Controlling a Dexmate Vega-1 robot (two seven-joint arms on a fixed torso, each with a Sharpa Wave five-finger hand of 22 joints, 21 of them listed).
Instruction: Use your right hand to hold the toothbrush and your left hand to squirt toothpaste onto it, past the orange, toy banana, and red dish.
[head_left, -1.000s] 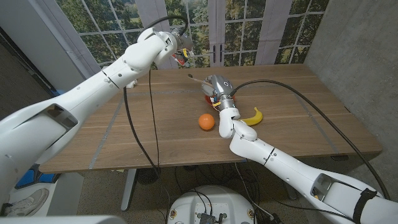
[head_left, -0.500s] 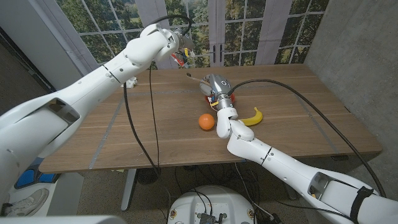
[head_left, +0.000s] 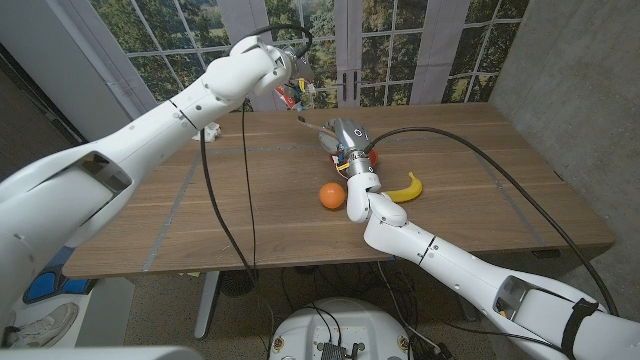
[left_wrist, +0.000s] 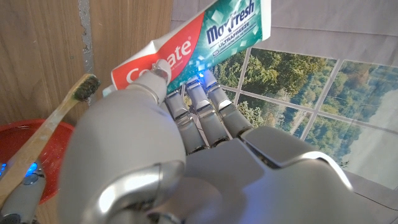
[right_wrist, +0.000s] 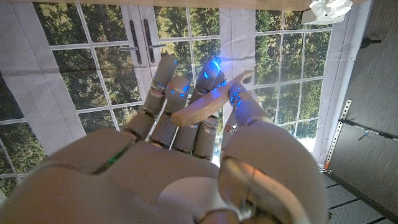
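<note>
My left hand (head_left: 287, 82) is raised over the table's far edge and grips a red and green toothpaste tube (left_wrist: 205, 34). The tube (head_left: 291, 96) shows below it as a small red tip. My right hand (head_left: 347, 137) holds a wooden toothbrush (head_left: 310, 124), whose head pokes out towards the left hand. Its handle (right_wrist: 208, 104) crosses my right fingers. The brush head (left_wrist: 86, 86) lies close beside the tube's lower end. Under the right hand a red dish (head_left: 368, 156) is partly hidden. Nearer me lie an orange (head_left: 332, 196) and a yellow toy banana (head_left: 405, 189).
A crumpled white tissue (head_left: 211, 129) lies on the wooden table (head_left: 200, 210) beside my left arm. Black cables hang from both arms across the table. Windows stand behind the far edge and a grey wall rises at the right.
My left hand with the tube has turned slightly, almost on the spot. The right hand has edged a little towards it. The fruit has stayed put.
</note>
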